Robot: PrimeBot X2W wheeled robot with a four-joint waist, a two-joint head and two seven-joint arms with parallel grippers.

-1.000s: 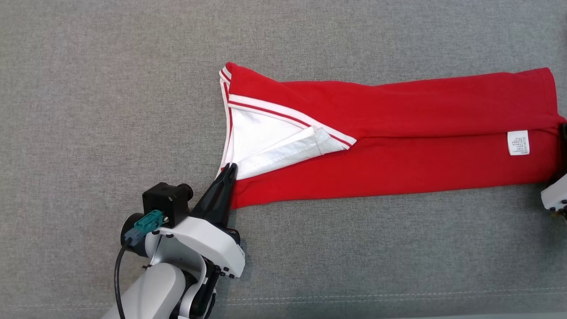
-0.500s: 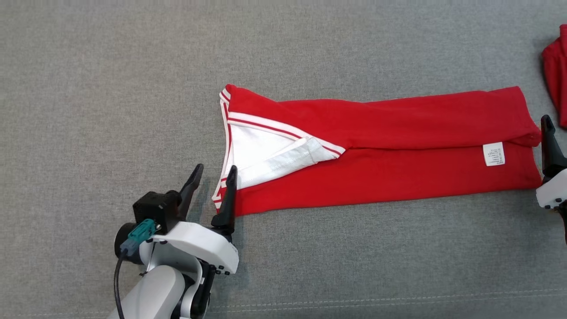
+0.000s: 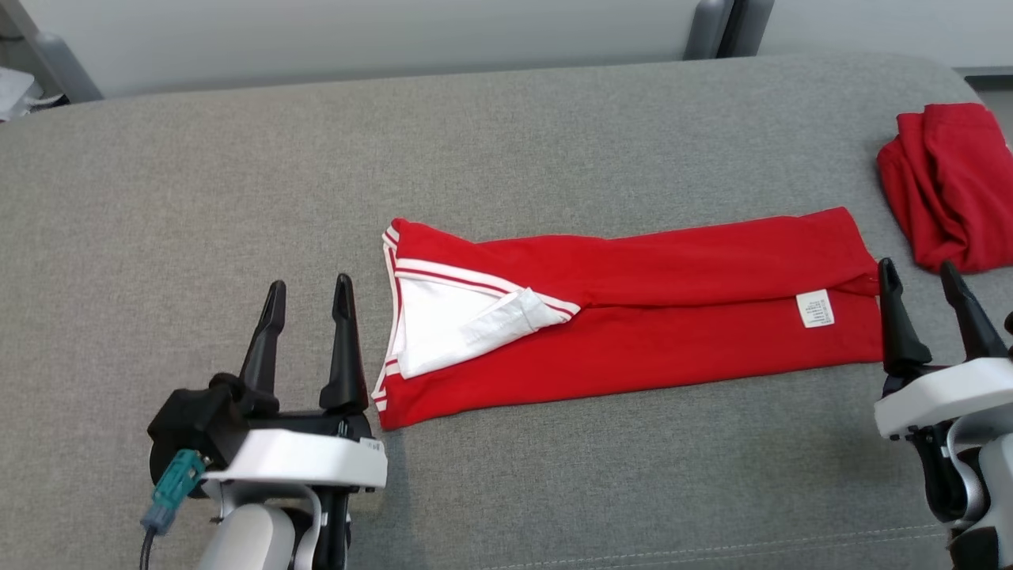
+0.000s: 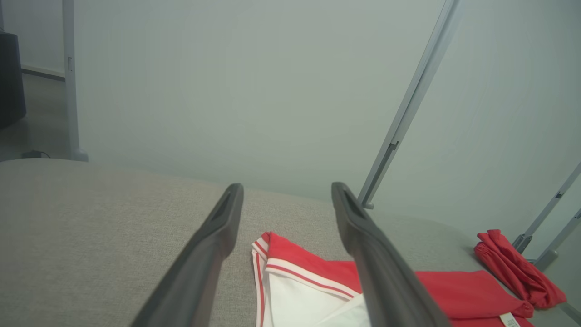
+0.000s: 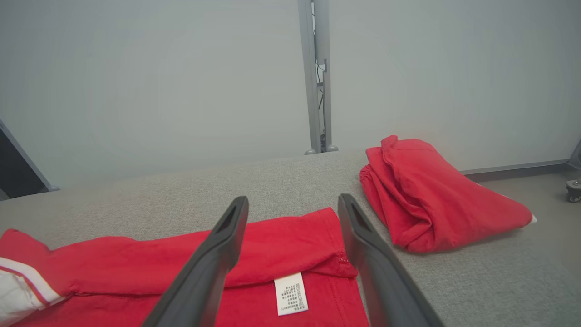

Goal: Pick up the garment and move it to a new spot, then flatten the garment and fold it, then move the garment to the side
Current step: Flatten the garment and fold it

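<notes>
A red garment (image 3: 633, 317) with white, red-striped trim lies folded into a long flat strip across the grey surface, white inner side showing at its left end and a white label (image 3: 814, 308) near its right end. My left gripper (image 3: 309, 289) stands open just left of the garment's left end, holding nothing. At the right end my right gripper (image 3: 918, 273) is open too, clear of the cloth. The left wrist view looks past the left gripper (image 4: 286, 190) to the garment (image 4: 308, 277). In the right wrist view, the right gripper (image 5: 292, 202) points over the garment (image 5: 281, 245).
A second red garment (image 3: 946, 182) lies bunched at the far right of the grey cushion (image 3: 198, 222), also seen as a red bundle (image 5: 426, 195) from the right wrist. Pale wall panels and metal posts (image 5: 315, 77) stand behind the surface's far edge.
Both grippers opened and let go of the garment's ends, then drew back off the cloth. The head camera tilted up, bringing the far edge and the second garment into view.
</notes>
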